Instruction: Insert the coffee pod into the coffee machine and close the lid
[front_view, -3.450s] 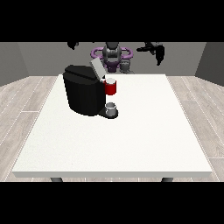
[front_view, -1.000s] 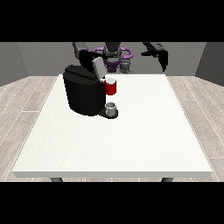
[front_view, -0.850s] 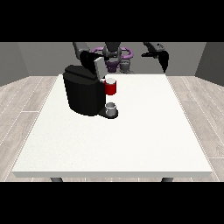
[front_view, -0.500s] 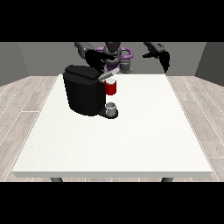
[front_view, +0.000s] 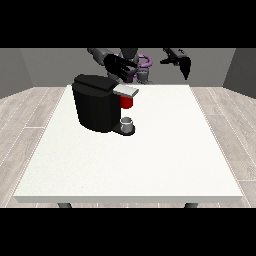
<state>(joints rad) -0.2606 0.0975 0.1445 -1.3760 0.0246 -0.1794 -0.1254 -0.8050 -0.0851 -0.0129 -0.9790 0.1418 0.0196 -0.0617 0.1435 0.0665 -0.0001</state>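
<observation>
Coffee machine (front_view: 98, 107) stands on the white table (front_view: 150, 160), toward the far side and left of the middle as the camera sees it, a black block with a grey lid (front_view: 126, 90) jutting out to the right at its top. Under that lid sits a red thing at the machine (front_view: 127, 102), and on the base below rests a small grey thing (front_view: 128, 123) that I cannot tell for the pod; no pod shows plainly anywhere else on the table. The relation that matters for the next move is hand to lid: the hand at the view's left (front_view: 117, 66) hangs just behind and above the machine's top, so the lid lies below it and toward the camera, and this hand is clearly the nearer one. Its fingers look spread and fairly straight, holding nothing. The hand at the view's right (front_view: 183, 62) is raised well off to the side, well apart from the machine, fingers pointing downward, also around nothing. Judging from this, the near hand would have to come down and forward to reach the lid.
</observation>
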